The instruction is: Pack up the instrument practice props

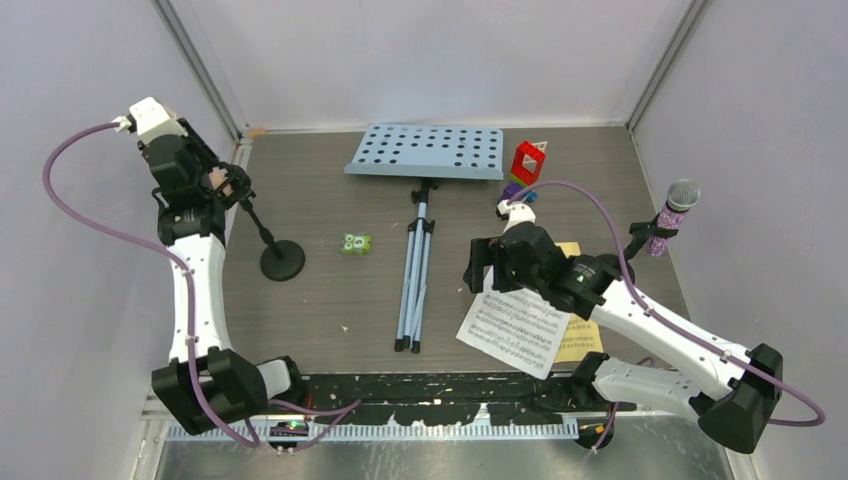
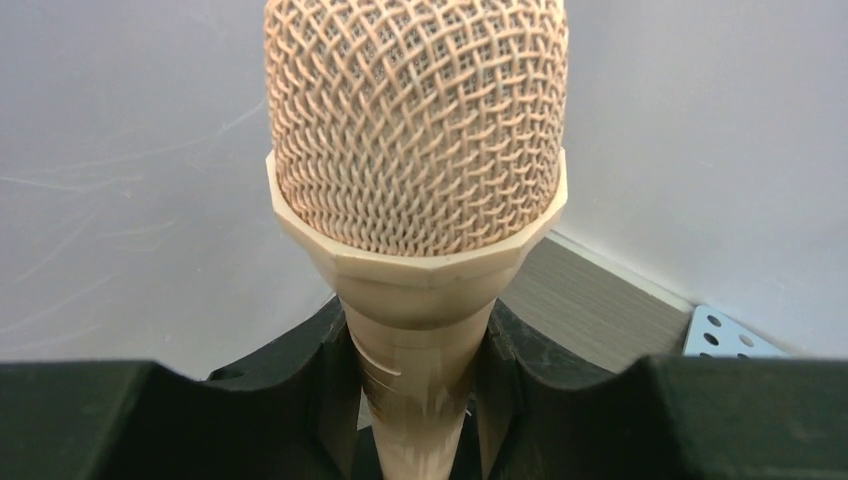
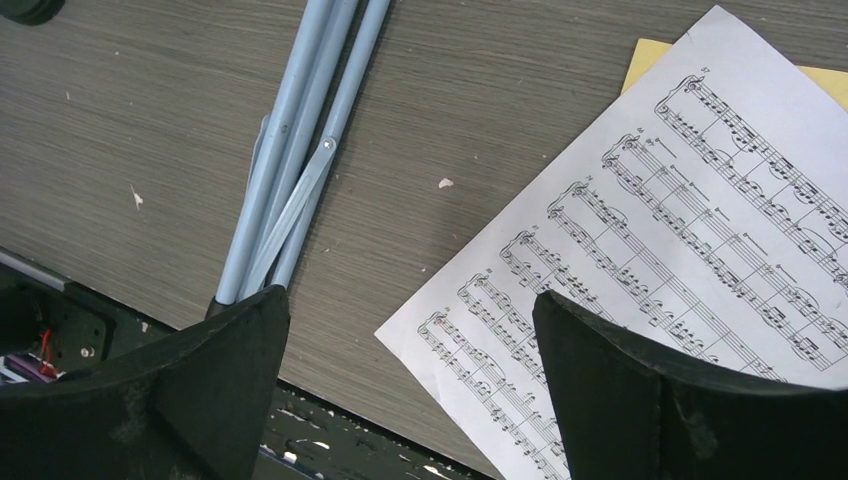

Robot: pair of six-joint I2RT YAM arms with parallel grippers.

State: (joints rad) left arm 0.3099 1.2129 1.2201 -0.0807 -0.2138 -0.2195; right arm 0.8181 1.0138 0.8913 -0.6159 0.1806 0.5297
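Although nothing looks packed yet, the left gripper point(image 1: 230, 187) straddles the peach microphone point(image 2: 415, 150) on its stand point(image 1: 282, 260), far left; grip unconfirmed. The right gripper point(image 3: 408, 305) hangs wide open above the white sheet point(image 3: 650, 250); rack point(image 1: 425, 150) and purple microphone point(image 1: 672, 215) await.

My counter point(image 1: 330, 300) is a grey, wood-grained board, closed in on three sides by plain pale walls point(image 1: 430, 60). A small green block point(image 1: 356, 243) lies flat on it, left of the middle, with pale marks on its upper face. Well apart from it, towards the far edge and right of the middle, I see a toy brick car point(image 1: 525, 165): a red brick with a white patch on top, and green, purple and blue bricks below, partly hidden. A few white flecks point(image 3: 444, 183) dot the board. Along the near edge runs a black strip point(image 1: 450, 388), its coating chipped to white in places.
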